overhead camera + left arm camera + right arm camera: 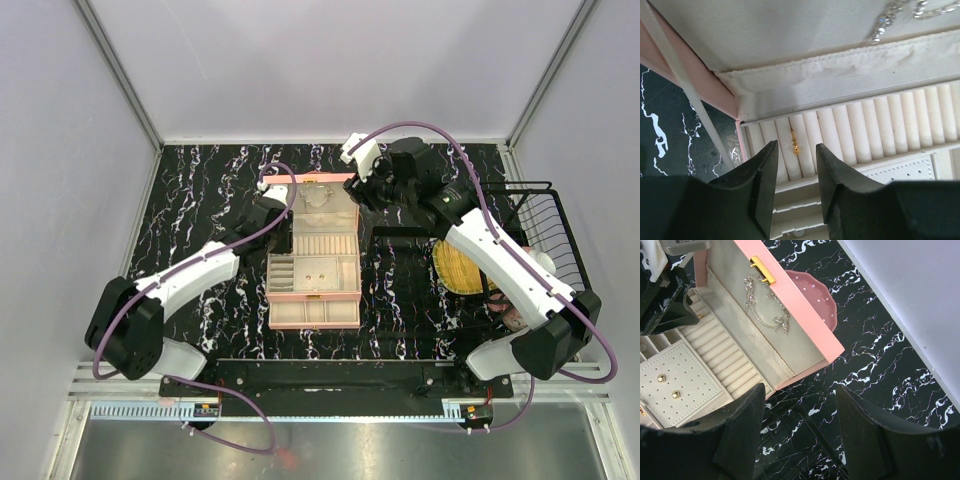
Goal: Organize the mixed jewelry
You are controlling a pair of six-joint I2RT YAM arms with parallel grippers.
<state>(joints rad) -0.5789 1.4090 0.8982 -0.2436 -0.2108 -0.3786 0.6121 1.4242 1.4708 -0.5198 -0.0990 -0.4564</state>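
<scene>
Your small gold piece [795,143] sits in a groove of the cream ring rolls [880,125], close to the end by the pink wall. It is shiny and bumpy, like tiny beads in a row. A sparkly silver chain [765,307] lies in loops on the soft lining of the open lid. Two gold studs [661,378] are stuck in the dotted cream pad [690,370].

The pink case [795,305] is smooth outside and has a gold clasp [762,270]. A pink dish [815,295] with white dots peeks out behind the lid. The surface [880,365] is black with white veins.

Your left hand [795,150] is a little open. The gold piece shows in the gap, and the hand holds nothing. Your right hand [800,390] is wide open and empty, over the surface beside the case's corner.
</scene>
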